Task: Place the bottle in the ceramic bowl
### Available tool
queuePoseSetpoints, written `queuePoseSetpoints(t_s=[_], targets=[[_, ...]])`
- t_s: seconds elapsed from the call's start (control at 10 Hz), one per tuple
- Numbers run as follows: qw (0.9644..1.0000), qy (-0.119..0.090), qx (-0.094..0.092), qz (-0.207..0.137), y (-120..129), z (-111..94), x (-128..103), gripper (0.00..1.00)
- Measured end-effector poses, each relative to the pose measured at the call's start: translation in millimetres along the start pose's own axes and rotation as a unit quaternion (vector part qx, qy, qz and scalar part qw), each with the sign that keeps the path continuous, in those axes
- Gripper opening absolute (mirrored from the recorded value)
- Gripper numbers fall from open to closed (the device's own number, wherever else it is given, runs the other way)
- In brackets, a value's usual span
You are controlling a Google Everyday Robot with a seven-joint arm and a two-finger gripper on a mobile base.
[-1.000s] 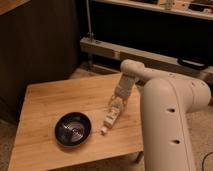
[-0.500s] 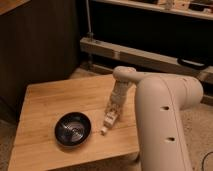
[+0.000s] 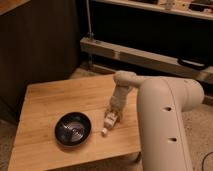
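My gripper [image 3: 110, 119] hangs low over the wooden counter [image 3: 50, 100], just right of the ceramic bowl [image 3: 73, 129]. My jaws are closed around the bottle [image 3: 105, 130], which lies on its side beside the bowl's rim, outside it.

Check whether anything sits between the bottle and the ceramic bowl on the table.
Nothing visible does. The bottle is at the gripper, just right of the ceramic bowl in the camera view, and only a short strip of bare wooden table lies between them.
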Motion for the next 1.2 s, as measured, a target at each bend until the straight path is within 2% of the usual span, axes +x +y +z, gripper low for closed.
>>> queuePoseSetpoints(t_s=[0.2, 0.3, 0.5, 0.6, 0.7, 0.9, 1.1, 1.2], targets=[[1.0, -0.003, 0.002, -0.002, -1, -1, 0, 0.04], [0.9998, -0.017, 0.008, -0.009, 5, -8, 6, 0.0], [0.9987, -0.038, 0.022, -0.024, 19, -27, 25, 0.0], [0.9977, -0.052, 0.029, -0.032, 25, -44, 37, 0.0], [0.9958, -0.07, 0.038, -0.046, 36, -69, 56, 0.0], [0.9911, -0.095, 0.05, -0.078, 60, -101, 85, 0.0], [0.983, -0.117, 0.059, -0.128, 102, -123, 116, 0.0], [0.9791, -0.123, 0.06, -0.15, 121, -125, 128, 0.0]])
